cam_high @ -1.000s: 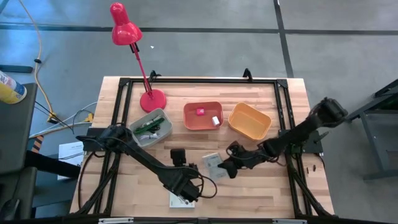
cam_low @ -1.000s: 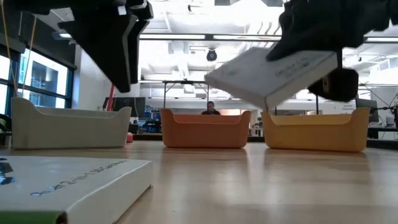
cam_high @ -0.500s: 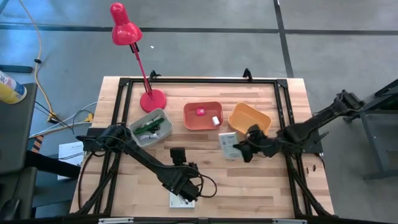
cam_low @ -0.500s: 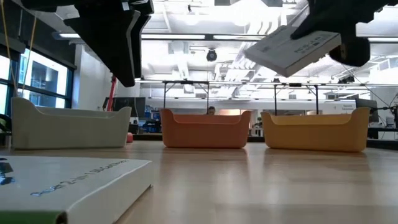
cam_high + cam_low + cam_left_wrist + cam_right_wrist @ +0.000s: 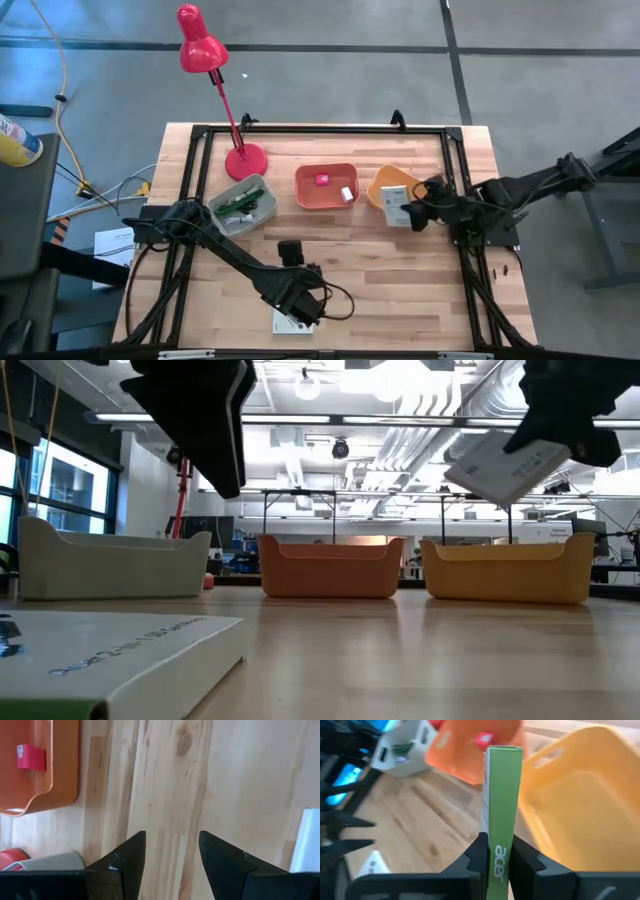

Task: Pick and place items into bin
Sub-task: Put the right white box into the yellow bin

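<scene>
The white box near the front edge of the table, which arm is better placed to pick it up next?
The left. Its gripper hangs right over that white box with jaws open and empty, while the right gripper is across the table at the yellow bin, jaws shut on another box.

"acer" reads in white on the green edge of the box (image 5: 502,815) clamped in the right gripper (image 5: 496,852), over the yellow bin (image 5: 570,800). Second box (image 5: 110,660), near left on the table in the low view, has dark print along its side, too blurred to read. No other legible text.
</scene>
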Robot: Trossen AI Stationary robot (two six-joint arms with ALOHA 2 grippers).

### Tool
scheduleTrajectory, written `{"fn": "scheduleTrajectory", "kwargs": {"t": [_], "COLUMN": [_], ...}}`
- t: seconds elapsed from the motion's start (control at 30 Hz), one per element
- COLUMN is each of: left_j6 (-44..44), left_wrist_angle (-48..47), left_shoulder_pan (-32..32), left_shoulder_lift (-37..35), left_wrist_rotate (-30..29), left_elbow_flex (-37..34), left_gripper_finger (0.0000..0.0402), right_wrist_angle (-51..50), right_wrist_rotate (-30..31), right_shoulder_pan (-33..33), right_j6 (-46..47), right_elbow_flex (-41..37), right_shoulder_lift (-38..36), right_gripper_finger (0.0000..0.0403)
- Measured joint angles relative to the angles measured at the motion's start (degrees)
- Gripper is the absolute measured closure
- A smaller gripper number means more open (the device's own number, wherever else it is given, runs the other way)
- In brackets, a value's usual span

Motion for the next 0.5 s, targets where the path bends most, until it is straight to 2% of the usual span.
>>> {"fn": "scheduleTrajectory", "kwargs": {"t": [0.2,0.4,0.5], "left_j6": [0.13,0.62,2.86], "left_wrist_angle": [4.27,10.94,14.15], "left_shoulder_pan": [-0.02,0.00,0.00], "left_shoulder_lift": [0.00,0.00,0.00], "left_wrist_rotate": [0.26,0.37,0.39], "left_elbow_flex": [0.00,0.00,0.00], "left_gripper_finger": [0.0229,0.0229,0.0229], "right_wrist_angle": [-6.08,-9.27,-9.70], "right_wrist_rotate": [-0.39,-3.82,-3.55], "right_shoulder_pan": [-4.82,-10.41,-12.49], "right_j6": [-2.44,-7.37,-9.40], "right_elbow_flex": [0.02,0.02,0.02], "right_shoulder_lift": [-2.74,-2.56,-2.59], "right_gripper_finger": [0.0357,0.0357,0.0357]}}
